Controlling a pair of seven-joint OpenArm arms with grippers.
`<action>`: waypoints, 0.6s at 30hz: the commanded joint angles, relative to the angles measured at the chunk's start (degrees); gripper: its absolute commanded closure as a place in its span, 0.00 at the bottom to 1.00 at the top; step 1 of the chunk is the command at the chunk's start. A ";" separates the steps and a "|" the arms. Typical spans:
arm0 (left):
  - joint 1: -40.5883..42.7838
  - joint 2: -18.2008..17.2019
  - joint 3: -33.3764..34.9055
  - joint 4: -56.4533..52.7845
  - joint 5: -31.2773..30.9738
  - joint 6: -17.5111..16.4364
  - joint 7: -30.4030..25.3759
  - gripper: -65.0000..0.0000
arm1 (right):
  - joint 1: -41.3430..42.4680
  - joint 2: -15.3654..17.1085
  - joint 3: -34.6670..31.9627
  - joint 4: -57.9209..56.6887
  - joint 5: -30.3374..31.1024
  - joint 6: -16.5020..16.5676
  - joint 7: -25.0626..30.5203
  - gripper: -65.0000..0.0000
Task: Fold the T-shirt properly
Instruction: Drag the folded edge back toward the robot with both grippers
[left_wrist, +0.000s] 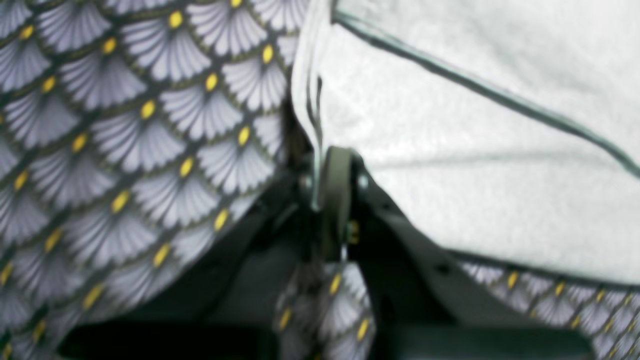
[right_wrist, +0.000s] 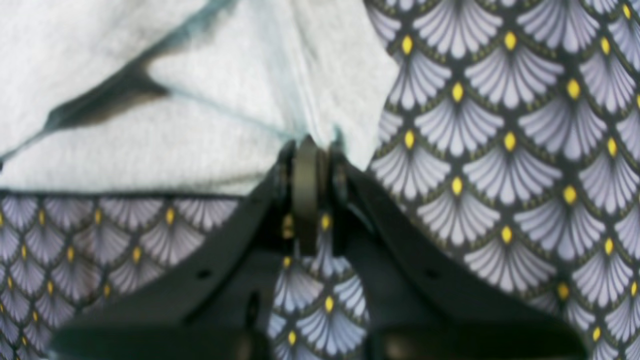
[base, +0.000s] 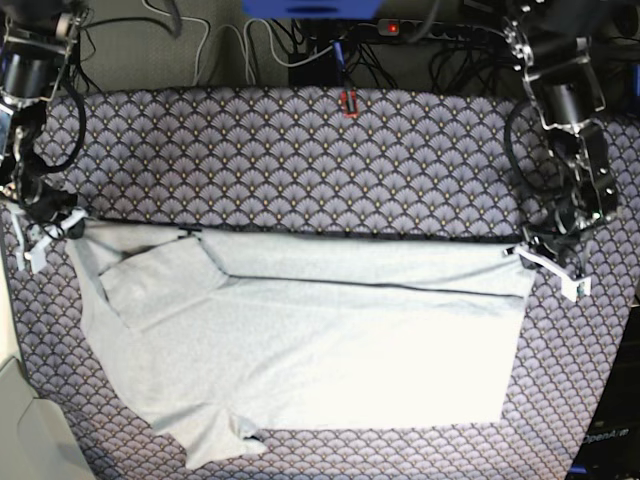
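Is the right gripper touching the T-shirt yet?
Touching. The right wrist view shows the right gripper shut on the T-shirt edge.

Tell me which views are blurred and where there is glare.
Left wrist view: soft focus, the light grey cotton T-shirt washed out, the left gripper dark. Right wrist view: also blurred around the right gripper. Base view: sharper, evenly lit, the purple-grey fan-patterned cloth clear.
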 joint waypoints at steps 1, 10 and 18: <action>-0.78 -1.11 -0.27 2.89 -0.26 0.22 -0.68 0.99 | -0.11 0.87 0.38 2.27 0.57 0.26 0.86 1.00; 6.43 -1.02 -4.75 13.79 -0.26 0.05 5.91 0.99 | -10.84 -0.71 0.47 13.78 0.65 0.26 0.77 1.00; 13.55 -1.02 -8.27 21.70 -0.26 -0.22 9.87 0.99 | -18.49 -1.06 2.93 20.73 0.65 0.26 0.77 1.00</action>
